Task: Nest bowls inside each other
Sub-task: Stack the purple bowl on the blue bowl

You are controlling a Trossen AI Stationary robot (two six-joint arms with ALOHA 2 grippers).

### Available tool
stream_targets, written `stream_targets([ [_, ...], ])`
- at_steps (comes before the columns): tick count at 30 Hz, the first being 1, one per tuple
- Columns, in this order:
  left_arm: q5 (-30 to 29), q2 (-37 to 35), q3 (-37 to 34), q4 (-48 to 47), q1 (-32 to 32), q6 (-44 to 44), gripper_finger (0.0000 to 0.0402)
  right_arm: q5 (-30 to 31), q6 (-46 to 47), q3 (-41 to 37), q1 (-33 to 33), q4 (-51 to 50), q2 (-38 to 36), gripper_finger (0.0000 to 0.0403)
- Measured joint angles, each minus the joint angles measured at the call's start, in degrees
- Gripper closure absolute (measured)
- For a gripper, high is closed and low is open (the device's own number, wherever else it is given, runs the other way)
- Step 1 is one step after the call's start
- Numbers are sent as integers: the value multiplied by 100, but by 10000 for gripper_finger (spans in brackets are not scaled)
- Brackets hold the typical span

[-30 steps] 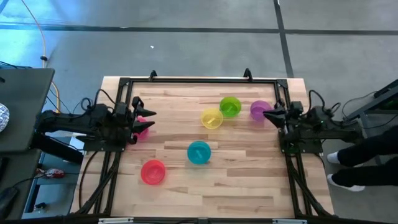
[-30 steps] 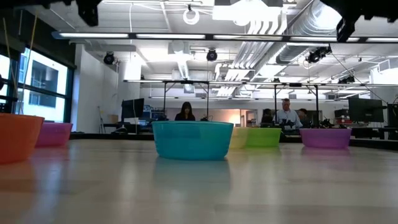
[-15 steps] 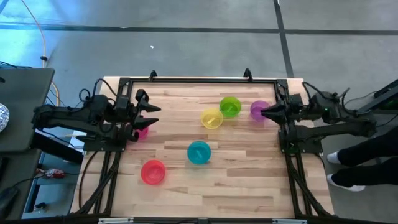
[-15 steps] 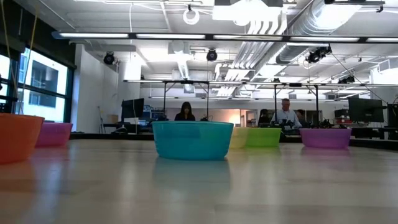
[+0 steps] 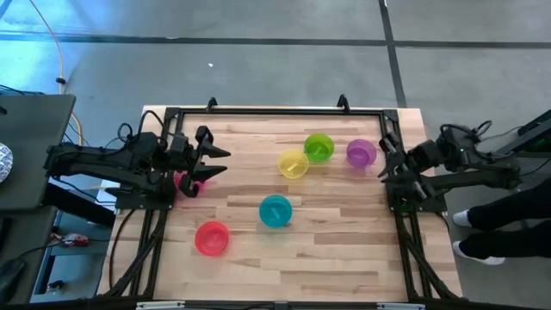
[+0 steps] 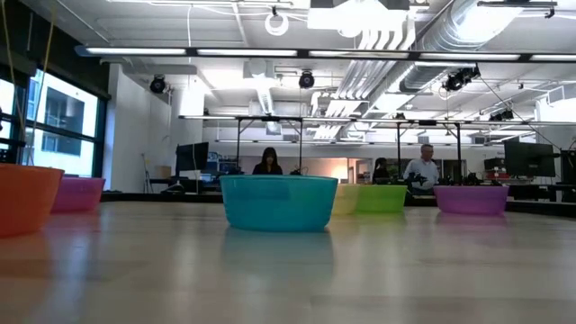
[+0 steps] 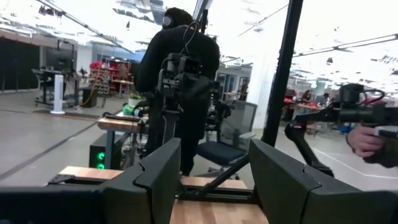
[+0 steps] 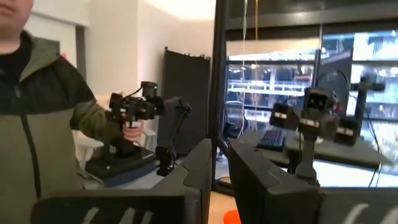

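Note:
Six bowls stand apart, each upright on its base on the wooden table [image 5: 327, 250]: pink, red [image 5: 212, 238] [image 6: 25, 198], teal [image 5: 275, 211] [image 6: 279, 202], yellow [image 5: 294, 164] [image 6: 344, 199], green [image 5: 318, 147] [image 6: 382, 198], purple [image 5: 361, 153] [image 6: 471, 199]. The pink bowl [image 5: 184, 183] [image 6: 79, 193] is partly hidden under the left arm. My left gripper [image 5: 217, 164] [image 7: 214, 168] is open and hangs in the air above and just right of the pink bowl. My right gripper [image 5: 386, 163] [image 8: 220, 165] is shut and sits raised by the table's right edge, right of the purple bowl. Neither gripper shows in the low view.
A black frame [image 5: 275, 111] runs along the table's far edge and both sides. A person stands beyond the table's right side [image 7: 180, 68], another beyond the front edge, each with a hand on a control arm. Bare wood lies near the front edge.
My left gripper has risen and moved toward the table's right, clearing more of the pink bowl. My right gripper has drawn back toward the right edge, away from the purple bowl, and tipped up. Both arms have left the top of the low view. The bowls have kept still.

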Motion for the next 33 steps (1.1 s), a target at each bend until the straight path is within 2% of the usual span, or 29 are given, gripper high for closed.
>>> stream_targets([
  [3,0,22,0,-9,0,-178,220,20,-253,0,0,-13,-37,359],
  [8,-2,18,0,-4,0,-359,220,1040,-80,-6,-4,-132,-35,359],
  [13,-7,18,0,-4,0,-359,220,1563,38,-9,-4,-132,-33,359],
  [18,-20,18,0,-4,0,-229,220,2693,-141,-9,-4,-280,-33,359],
  [22,84,18,-2,-9,0,-114,220,3840,-245,-9,-4,-1063,-66,359],
  [26,128,18,-17,-210,0,-116,220,5429,925,-9,-4,-2409,-61,359],
  [28,22,18,-20,-437,0,-116,220,6004,1629,-9,-4,-3122,-61,359],
  [31,-233,18,-22,-773,0,-116,220,6501,2839,-9,-4,-3773,-61,359],
  [33,-395,18,-24,-944,2,-114,220,6725,3285,-9,-4,-3873,-61,359],
])
